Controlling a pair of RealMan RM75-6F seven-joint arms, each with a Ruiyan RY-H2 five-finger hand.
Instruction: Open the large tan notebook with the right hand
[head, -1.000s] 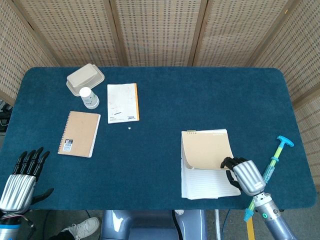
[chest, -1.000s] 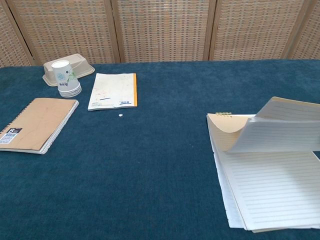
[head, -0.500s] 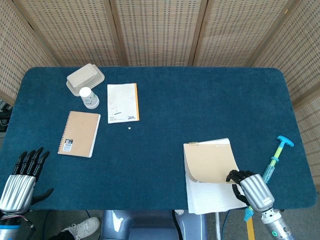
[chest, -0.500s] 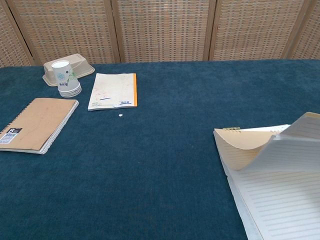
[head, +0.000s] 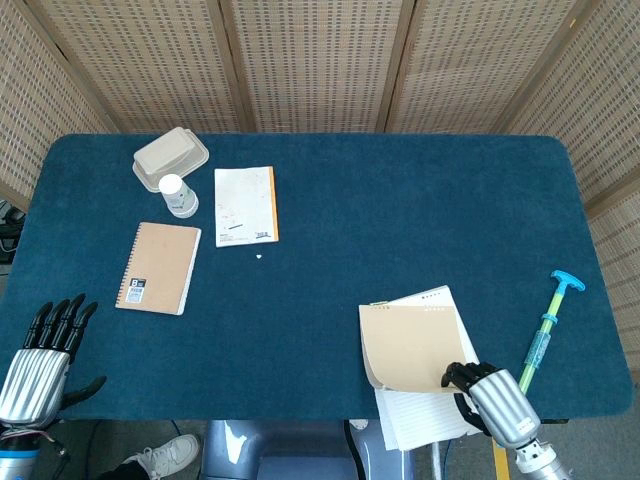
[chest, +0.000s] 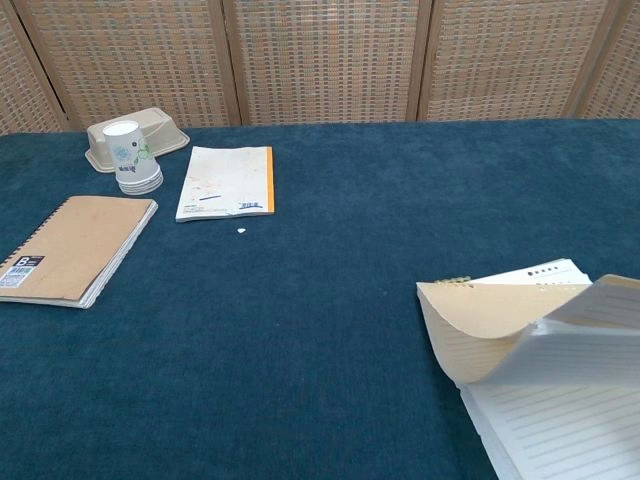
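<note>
The large tan notebook (head: 412, 345) lies at the table's front right, tilted, its lower part hanging over the front edge. Its tan cover (chest: 490, 305) is lifted and curled, with lined white pages (chest: 560, 420) showing beneath. My right hand (head: 493, 398) grips the cover's lower right corner with fingers curled around it, just past the table edge. The chest view does not show this hand. My left hand (head: 42, 358) hovers off the front left corner, fingers apart and holding nothing.
A small tan spiral notebook (head: 158, 267) lies at the left. Beyond it are a white booklet with an orange spine (head: 245, 205), a paper cup (head: 177, 195) and a beige takeout box (head: 170, 158). A blue-green syringe-like tool (head: 547, 330) lies at the right edge.
The right hand has pulled back toward the front edge, dragging the large notebook with it. The notebook now overhangs the table and has turned slightly. The left hand stayed put.
</note>
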